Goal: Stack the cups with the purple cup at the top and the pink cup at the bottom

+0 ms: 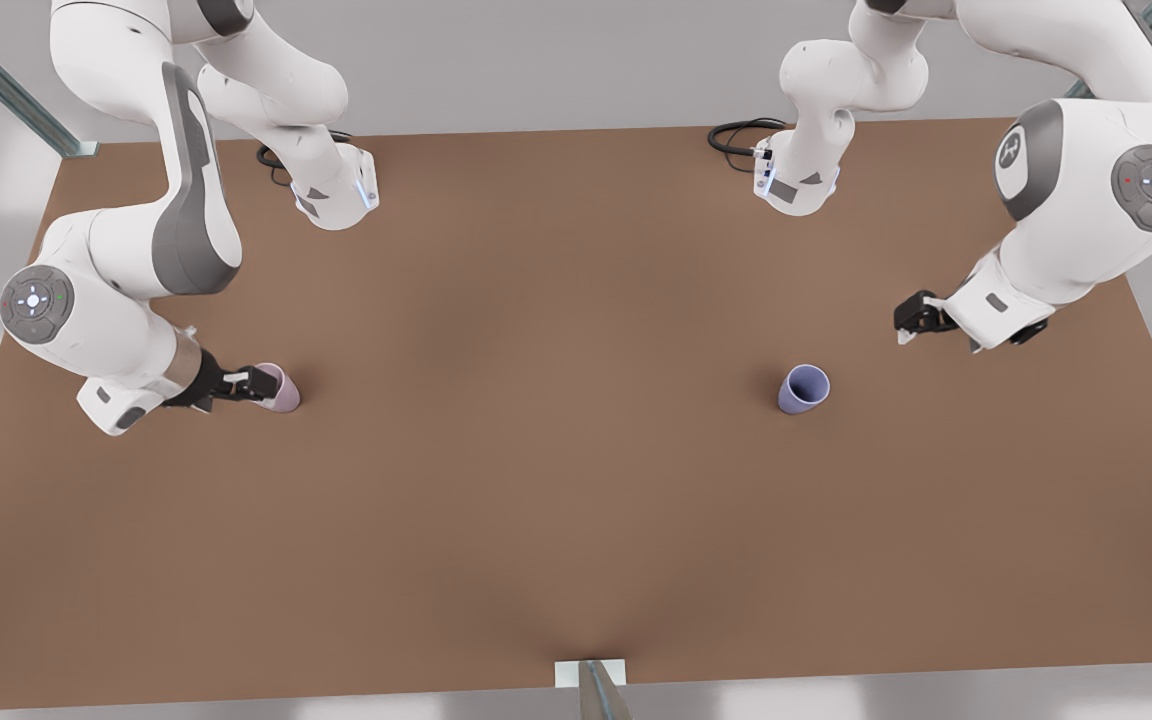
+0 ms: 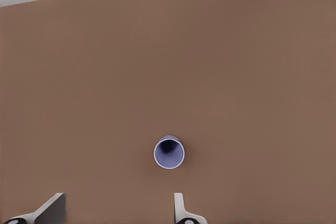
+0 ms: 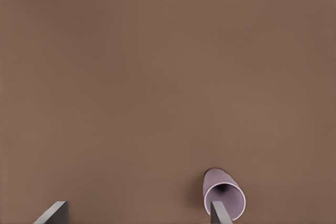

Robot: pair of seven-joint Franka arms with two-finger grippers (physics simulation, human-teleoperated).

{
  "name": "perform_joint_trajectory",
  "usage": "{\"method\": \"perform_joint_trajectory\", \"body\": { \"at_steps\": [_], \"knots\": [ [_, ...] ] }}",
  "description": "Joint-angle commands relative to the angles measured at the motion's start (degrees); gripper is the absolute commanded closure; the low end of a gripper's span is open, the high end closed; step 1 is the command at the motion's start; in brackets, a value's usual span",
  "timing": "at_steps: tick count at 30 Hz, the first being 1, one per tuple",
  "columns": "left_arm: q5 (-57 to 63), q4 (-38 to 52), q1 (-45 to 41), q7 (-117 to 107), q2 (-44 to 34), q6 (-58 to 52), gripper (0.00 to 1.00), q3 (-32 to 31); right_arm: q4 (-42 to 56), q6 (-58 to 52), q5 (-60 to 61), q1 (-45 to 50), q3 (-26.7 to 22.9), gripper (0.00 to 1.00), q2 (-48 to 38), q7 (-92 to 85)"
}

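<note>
While cups stand apart, right pincer (image 1: pixel 258 384) open at pink cup (image 1: pixel 281 388), bare table (image 1: pixel 536 450) between

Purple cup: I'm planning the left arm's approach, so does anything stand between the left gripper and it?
Nothing visible does. The left gripper, fingers open, hangs apart from the purple cup, with only bare table between them. The right gripper is far off at the pink cup.

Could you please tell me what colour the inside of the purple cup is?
A darker blue than its periwinkle wall; the purple cup shows it best in the left wrist view.
</note>
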Motion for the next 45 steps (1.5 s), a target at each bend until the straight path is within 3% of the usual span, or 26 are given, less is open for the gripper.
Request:
{"method": "perform_joint_trajectory", "body": {
  "at_steps": [1,10,16,26,30,34,45],
  "knots": [
    [0.1,0.1,-0.1,0.5,0.0,1.8,0.0,0.0,0.0,2.0,0.1,0.0,0.0,0.0,0.0,1.4],
    [-0.1,-3.9,-1.0,0.6,-0.4,1.1,0.0,1.1,-3.9,8.4,-0.3,-0.8,-0.1,0.0,3.4,0.8],
    [-0.7,-3.8,-0.3,1.1,-0.1,0.1,0.0,1.4,-27.1,22.5,-0.5,-1.4,-0.1,0.0,-5.9,0.9],
    [-0.7,-3.5,-0.2,1.3,0.4,0.0,0.0,1.4,-37.4,31.0,-0.5,-3.4,-1.0,0.0,-5.7,0.4],
    [-0.8,-3.5,-0.2,1.3,0.9,0.0,0.0,1.4,-44.6,37.5,-0.5,-8.7,-1.0,0.0,-8.3,-7.2],
    [-0.8,-3.5,-0.2,1.3,0.9,-0.7,0.0,1.4,-45.0,36.9,0.0,-15.1,-1.0,0.0,-7.9,-17.0],
    [-0.7,-4.2,-0.4,0.8,1.4,-0.8,0.0,1.4,-45.0,39.1,0.1,-14.3,-0.7,0.0,-2.3,-16.7]
  ]
}}
